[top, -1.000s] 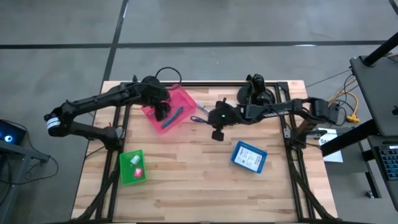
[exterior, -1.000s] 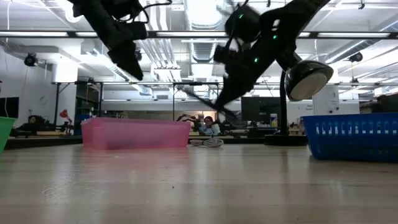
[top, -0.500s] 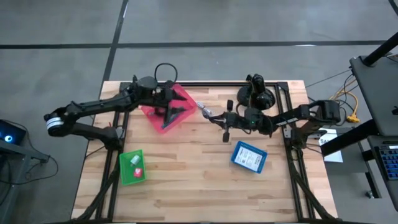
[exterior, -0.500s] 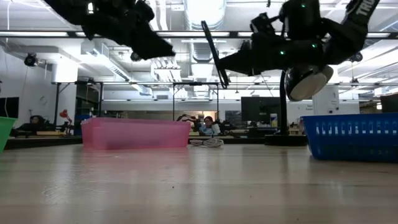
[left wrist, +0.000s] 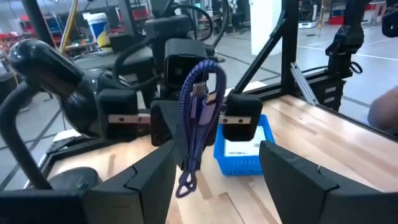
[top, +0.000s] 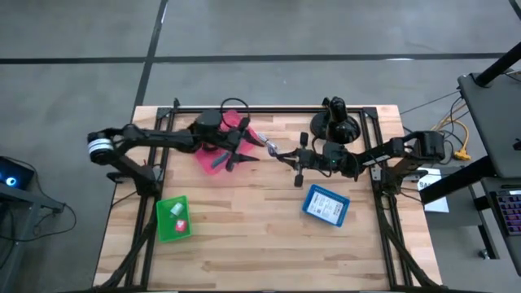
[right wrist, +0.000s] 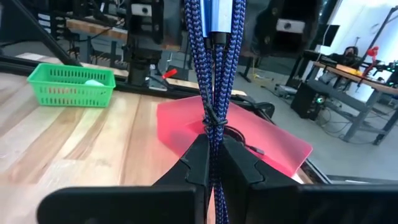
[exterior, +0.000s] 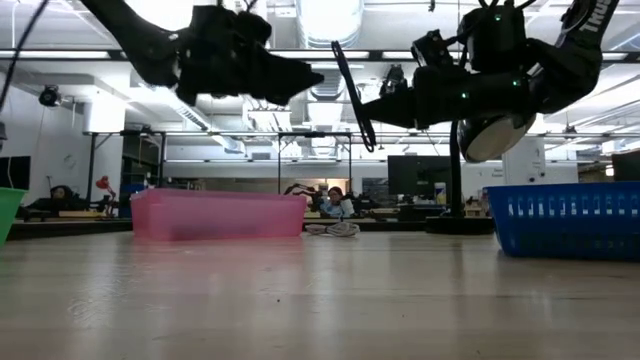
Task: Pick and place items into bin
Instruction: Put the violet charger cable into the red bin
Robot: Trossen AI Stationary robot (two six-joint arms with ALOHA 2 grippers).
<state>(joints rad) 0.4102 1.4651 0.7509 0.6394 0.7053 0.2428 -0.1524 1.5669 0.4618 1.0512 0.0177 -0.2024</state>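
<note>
right fingers (top: 280, 155) clamped on blue braided cable (top: 267, 145), mid-air. left fingers (top: 244, 155) apart at its 9 o'clock, by pink bin (top: 242, 124).

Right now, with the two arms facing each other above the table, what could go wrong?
1. The right tool pinches only the bundled blue braided cable's tied middle; it could slip out.
2. The open left tool faces dangling loops; closing may catch one strand.
3. A drop here lands on or by the pale coiled cable, beside the pink plastic bin.
</note>
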